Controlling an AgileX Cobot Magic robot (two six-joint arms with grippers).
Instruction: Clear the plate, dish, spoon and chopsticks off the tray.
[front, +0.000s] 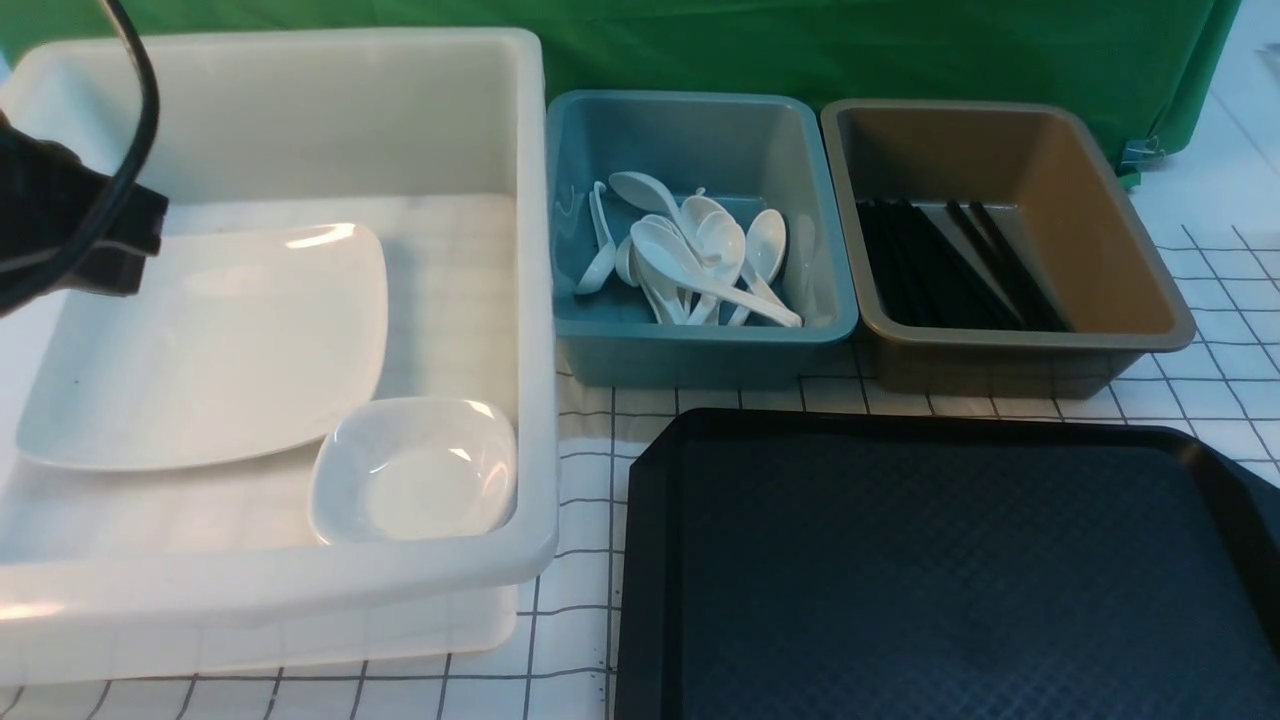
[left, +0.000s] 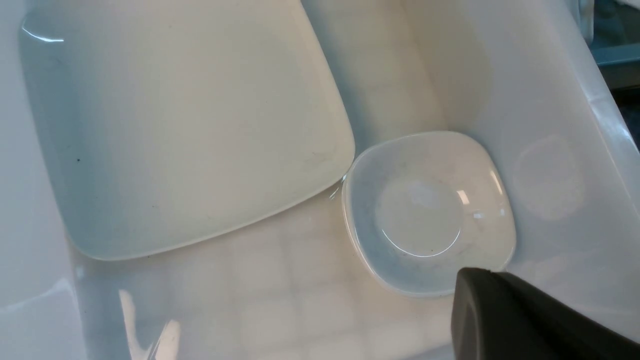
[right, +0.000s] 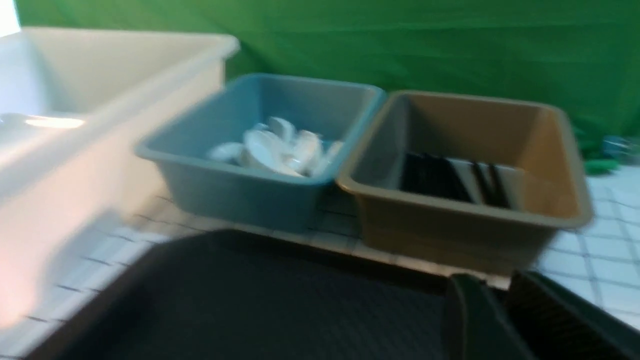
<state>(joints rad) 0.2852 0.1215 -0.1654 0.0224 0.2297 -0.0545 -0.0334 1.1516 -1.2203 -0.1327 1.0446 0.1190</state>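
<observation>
Just under my right gripper (right: 492, 320), its two fingers standing nearly together with nothing between them, lies the bare black tray (front: 950, 580). Beyond it sit the teal bin (front: 700, 345) of white spoons (front: 700, 255) and, beside that, the brown tub (front: 1020, 350) holding the black chopsticks (front: 950, 265). My left gripper (left: 525, 320) hangs over the white tub (front: 300, 590), shut on nothing. Below it the small dish (left: 430, 212) touches a corner of the large plate (left: 185, 125).
</observation>
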